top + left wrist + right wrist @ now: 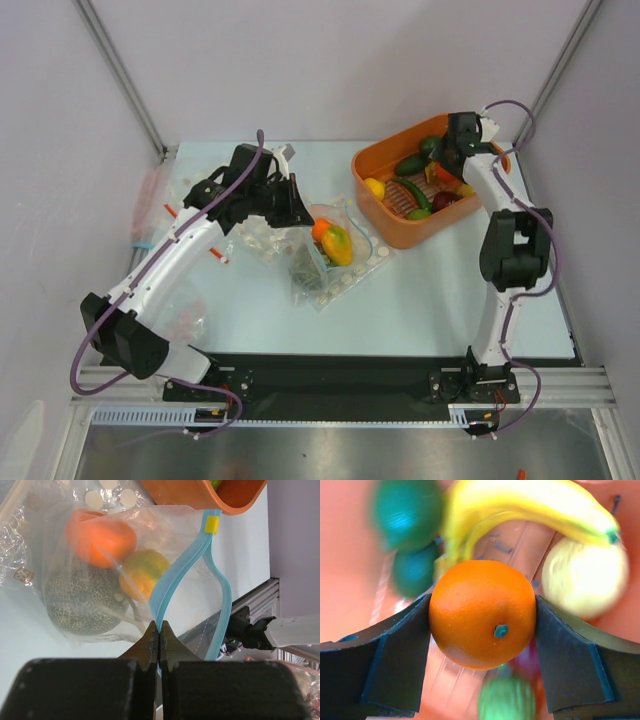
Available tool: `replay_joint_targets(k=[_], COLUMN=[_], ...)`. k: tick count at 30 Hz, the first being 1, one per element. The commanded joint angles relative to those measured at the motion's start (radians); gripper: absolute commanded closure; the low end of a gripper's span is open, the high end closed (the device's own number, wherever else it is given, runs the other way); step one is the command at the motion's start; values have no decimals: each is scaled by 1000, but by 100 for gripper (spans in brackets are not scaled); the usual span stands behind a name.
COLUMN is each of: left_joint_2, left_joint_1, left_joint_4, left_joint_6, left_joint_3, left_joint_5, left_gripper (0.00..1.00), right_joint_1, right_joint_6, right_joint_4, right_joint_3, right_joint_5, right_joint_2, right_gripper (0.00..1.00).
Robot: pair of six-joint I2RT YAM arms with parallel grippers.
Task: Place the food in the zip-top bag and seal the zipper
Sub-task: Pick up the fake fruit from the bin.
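A: Left pincer [159,630]?
B: Clenched on the light-blue zipper [175,575] of the zip-top bag [60,565]. Mouth gaping beyond the grip.
A: Bag contents and location?
B: Bagged orange [100,535], mango [145,572], grey-green bumpy ball [80,602]. Lying on the bench [430,290], beside the orange bin [410,235].
A: Right pincer [482,615]?
B: Inside the bin, grasping a second orange [480,600] between both pads. Bananas [545,507] and lemon [585,577] behind, blurred.
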Motion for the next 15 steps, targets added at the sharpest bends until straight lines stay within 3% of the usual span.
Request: replay_joint_targets(k=[1, 7, 15], left_joint_2=[-46, -62, -76], left_joint_1=[-5, -5, -5], left_joint_4=[34, 31, 6], left_joint_6=[-3, -1, -7], left_joint_3=[21, -3, -28], left_joint_5=[21, 32, 46], left_gripper=[100, 100, 100], right_joint_1=[39, 120, 431], right_joint_6=[-59, -99, -147], right_joint_4=[50, 33, 43], right_joint_3=[-53, -228, -400], right_joint_5=[-80, -268, -391], right_joint_2=[-230, -497, -777], right_gripper=[45, 48, 54])
